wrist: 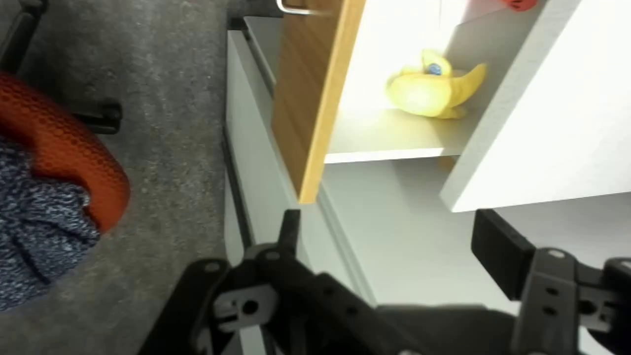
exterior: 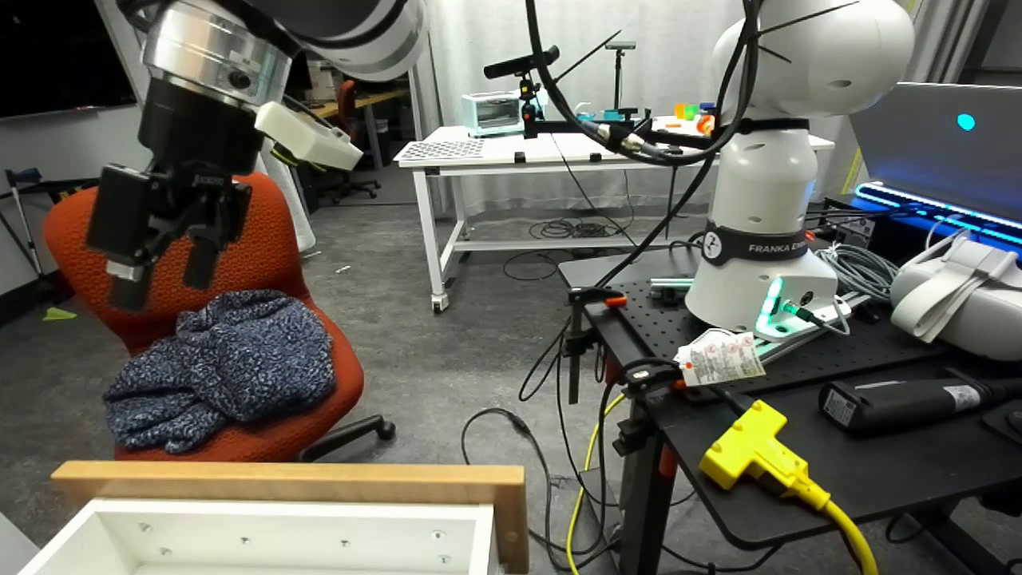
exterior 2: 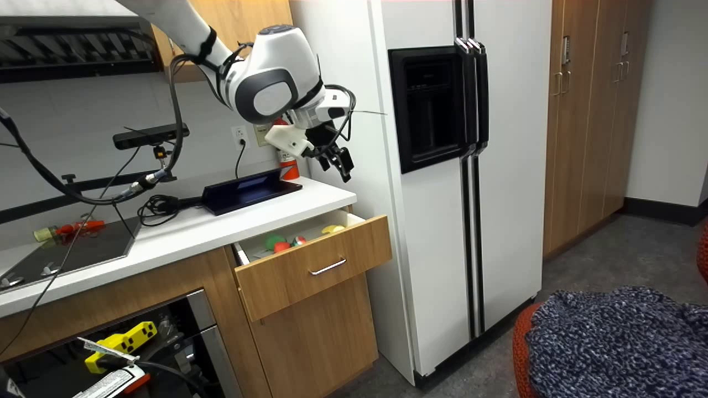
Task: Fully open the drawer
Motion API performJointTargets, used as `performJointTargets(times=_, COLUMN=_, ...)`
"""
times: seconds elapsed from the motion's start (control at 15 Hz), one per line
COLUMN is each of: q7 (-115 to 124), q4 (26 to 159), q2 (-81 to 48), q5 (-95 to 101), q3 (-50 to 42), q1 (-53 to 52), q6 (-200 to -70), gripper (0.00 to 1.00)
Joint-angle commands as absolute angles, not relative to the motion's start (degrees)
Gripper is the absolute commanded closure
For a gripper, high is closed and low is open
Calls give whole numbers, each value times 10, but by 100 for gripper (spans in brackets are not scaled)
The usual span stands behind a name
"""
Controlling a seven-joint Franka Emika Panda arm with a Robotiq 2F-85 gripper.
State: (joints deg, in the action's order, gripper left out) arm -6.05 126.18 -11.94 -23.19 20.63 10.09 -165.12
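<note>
The black two-fingered gripper is hovering, fingers spread, near the wood-fronted, white-walled drawer jutting from under the white countertop, and I'm worrying about a misaligned descent scraping the white double-door refrigerator or nudging the drawer inward.

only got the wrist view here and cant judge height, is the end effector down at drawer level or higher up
Observer: Higher up. In both exterior views the end effector hangs above the level of the drawer, with a gap between them.
Operator: ok and where on the front would i grip, i only get a corner of metal at my top edge
Observer: An exterior view shows the whole handle, a slim metal bar near the middle of the front.
Operator: anything inside that i cant see
Observer: Yes, in an exterior view a green thing lies in there too; it is too small to tell what it is.
</note>
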Motion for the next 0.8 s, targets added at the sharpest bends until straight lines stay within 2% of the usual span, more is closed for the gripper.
performJointTargets(times=0.0, q7=-169, q4=1244, q2=-105, q5=-336, q3=274, q1=132, q6=-1581, gripper=42)
performJointTargets(times=0.07, q7=-180, q4=1240, q2=-110, q5=-346, q3=280, q1=129, q6=-1562, gripper=51)
performJointTargets(times=0.13, q7=-194, q4=1235, q2=-110, q5=-363, q3=240, q1=83, q6=-1543, gripper=58)
performJointTargets(times=0.33, q7=-174, q4=1235, q2=-129, q5=-326, q3=206, q1=39, q6=-1518, gripper=82)
performJointTargets(times=0.47, q7=-155, q4=1230, q2=-150, q5=-296, q3=185, q1=13, q6=-1512, gripper=95)
performJointTargets(times=0.53, q7=-149, q4=1228, q2=-160, q5=-281, q3=177, q1=2, q6=-1511, gripper=100)
performJointTargets(times=0.73, q7=-107, q4=1217, q2=-199, q5=-216, q3=152, q1=-30, q6=-1513, gripper=100)
